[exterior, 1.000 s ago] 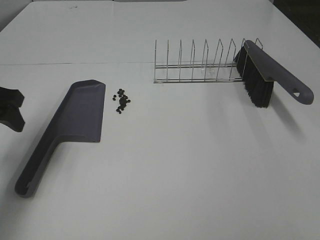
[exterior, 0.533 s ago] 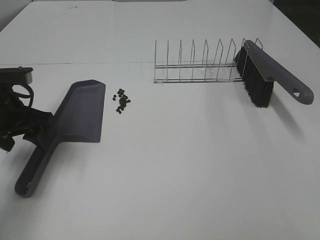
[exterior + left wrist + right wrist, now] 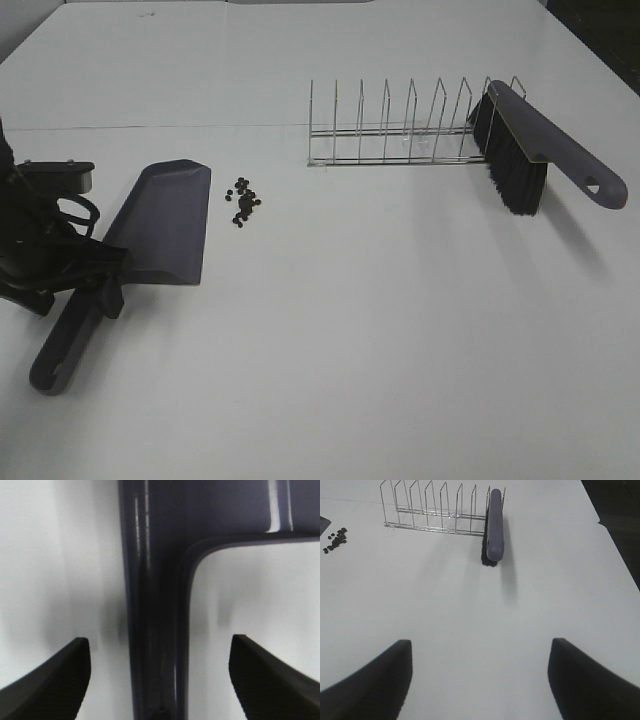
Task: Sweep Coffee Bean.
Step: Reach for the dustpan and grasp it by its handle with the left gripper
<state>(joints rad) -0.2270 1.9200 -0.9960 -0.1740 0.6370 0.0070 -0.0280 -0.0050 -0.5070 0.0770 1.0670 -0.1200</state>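
Roughly a dozen coffee beans (image 3: 244, 201) lie in a loose little cluster on the white table (image 3: 380, 360), just beside the long straight edge of the dustpan (image 3: 165, 225) but apart from it. Each bean is a tiny oval, dark brown to black with a dull surface. A few sit touching one another and some lie slightly off at the edge of the group. The dustpan is smooth grey-purple plastic with a faint sheen. It has a flat shallow scoop with a raised rim, narrowing into a long grooved handle with a rounded end. The left gripper (image 3: 82, 278) sits at that handle with its black ribbed fingers (image 3: 50, 685) spread wide, one on each side of the handle and not pressing on it. The right gripper (image 3: 480, 680) hangs over bare table, its dark fingers also apart with nothing between them. Farther back stands a thin wire rack (image 3: 400, 130) of shiny metal loops. A brush (image 3: 545, 150) is propped at its end, with a matching grey plastic back, a hole in the handle, and dense black bristles pointing down to the table. The tabletop is matte and plain.
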